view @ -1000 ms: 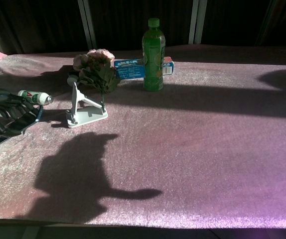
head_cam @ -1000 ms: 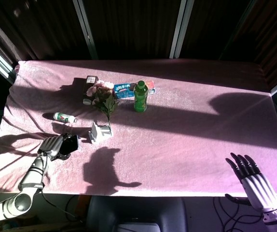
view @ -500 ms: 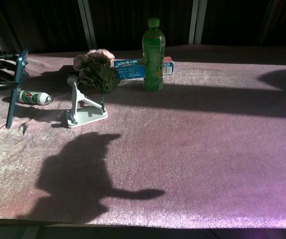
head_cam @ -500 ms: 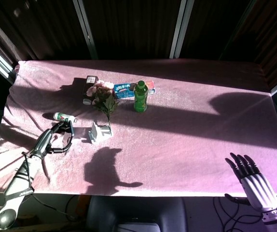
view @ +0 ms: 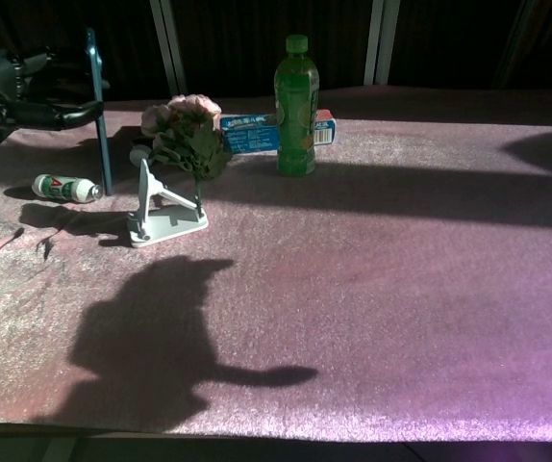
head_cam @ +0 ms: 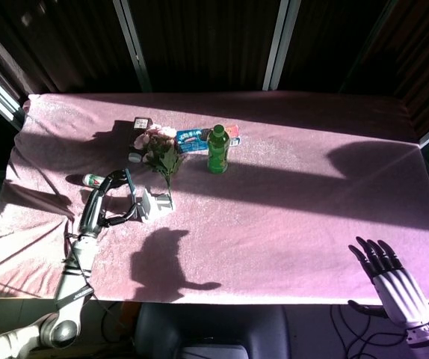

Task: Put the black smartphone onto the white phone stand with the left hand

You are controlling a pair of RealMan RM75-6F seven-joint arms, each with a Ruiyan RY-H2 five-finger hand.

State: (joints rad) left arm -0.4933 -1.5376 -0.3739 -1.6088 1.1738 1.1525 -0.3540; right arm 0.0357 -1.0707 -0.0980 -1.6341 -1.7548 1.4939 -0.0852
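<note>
I had the phone (view: 93,111) in my left hand (view: 28,89). The fingers were closed around it, and the phone stood up on its thin edge, long side pointing up and down. It hung in the air above the bench (view: 372,269), not touching the pink cloth.

The white stand (view: 161,214) was just to the right of the phone and a little nearer to me. In the view from above, the phone (head_cam: 129,191) was right next to the stand (head_cam: 153,205), almost touching its left side. I could not tell if there was a small gap.

I thought the next move was short: slide the phone to the right, lean it back, and set its bottom edge on the stand's lip. The flowers (view: 185,130) sat close behind the stand, so I thought I might bump them. A small bottle (view: 64,188) lay on the cloth, left of the phone.

My right hand (head_cam: 386,273) was far away at the near right edge, fingers spread, holding nothing.
</note>
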